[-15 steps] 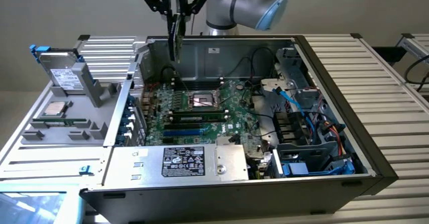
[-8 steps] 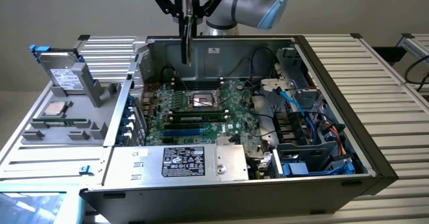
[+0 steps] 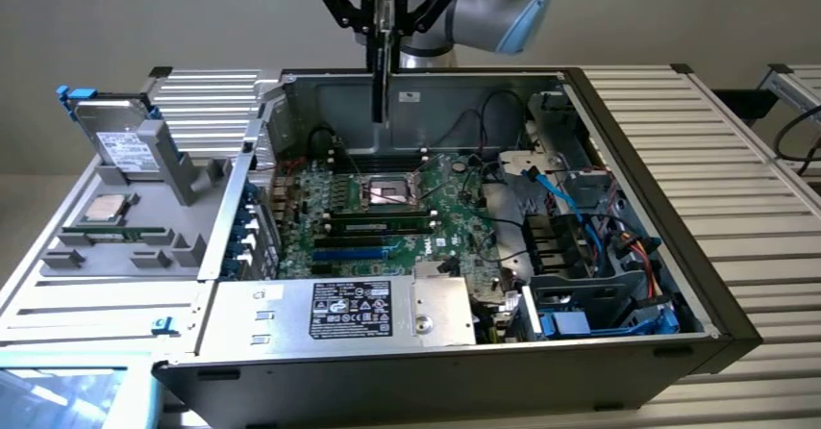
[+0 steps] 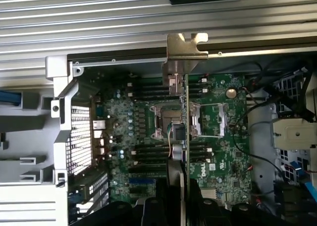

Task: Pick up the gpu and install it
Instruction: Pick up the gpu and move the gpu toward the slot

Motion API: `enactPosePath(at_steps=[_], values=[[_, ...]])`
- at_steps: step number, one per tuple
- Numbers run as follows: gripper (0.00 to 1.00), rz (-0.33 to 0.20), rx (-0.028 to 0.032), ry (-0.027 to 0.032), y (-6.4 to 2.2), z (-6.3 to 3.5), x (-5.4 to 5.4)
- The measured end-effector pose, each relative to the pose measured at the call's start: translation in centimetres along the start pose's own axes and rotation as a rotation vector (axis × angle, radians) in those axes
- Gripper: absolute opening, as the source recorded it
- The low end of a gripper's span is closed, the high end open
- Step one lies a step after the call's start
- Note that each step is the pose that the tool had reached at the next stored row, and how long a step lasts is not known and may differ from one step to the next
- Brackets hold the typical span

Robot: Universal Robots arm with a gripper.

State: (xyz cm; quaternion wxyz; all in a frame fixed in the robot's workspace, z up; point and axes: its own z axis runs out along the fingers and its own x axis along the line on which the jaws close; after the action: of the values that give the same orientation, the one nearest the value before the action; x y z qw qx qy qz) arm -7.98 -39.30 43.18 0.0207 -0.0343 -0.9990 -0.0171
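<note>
Nearest the wrist camera, the gripper (image 4: 182, 198) has its black fingers (image 4: 171, 186) closed on the gpu (image 4: 186, 107), clamping the thin card by one end. The card is seen edge-on there, running away from the fingers, with its silver metal bracket (image 4: 184, 55) at the far end. Behind it lies the green motherboard (image 4: 143, 122), and the card's edge crosses over the square CPU socket (image 4: 171, 119).

In the exterior view the gripper (image 3: 381, 11) sits high above the open computer case (image 3: 641, 121), at the end of the grey robot arm (image 3: 501, 1). The gpu (image 3: 381, 73) hangs straight down from it as a dark narrow strip, upright, with its lower end in front of the case's rear wall. It appears to hang clear of the motherboard (image 3: 436, 208) and not seated in any slot, though the angle makes the gap hard to judge.

Inside the case, a long dark memory stick (image 3: 375, 225) sits in its slot just in front of the CPU socket (image 3: 385, 191). A silver power supply (image 3: 340, 309) with a black label fills the near side of the case. Blue cables (image 3: 564, 208) run along the exterior view's right of the board.

On the exterior view's left, a grey fixture tray (image 3: 77, 256) holds a silver drive (image 3: 129, 145) standing on edge and a square processor chip (image 3: 106, 210) lying flat.
</note>
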Motion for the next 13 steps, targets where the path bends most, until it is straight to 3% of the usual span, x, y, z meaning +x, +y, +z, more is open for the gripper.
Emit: enactPosePath(at_steps=[8,13], values=[[0.28,0.000,0.0002,-0.0003,0.05,0.36,-1.2],[0.28,0.000,0.0000,-0.0006,0.13,0.84,-2.6]])
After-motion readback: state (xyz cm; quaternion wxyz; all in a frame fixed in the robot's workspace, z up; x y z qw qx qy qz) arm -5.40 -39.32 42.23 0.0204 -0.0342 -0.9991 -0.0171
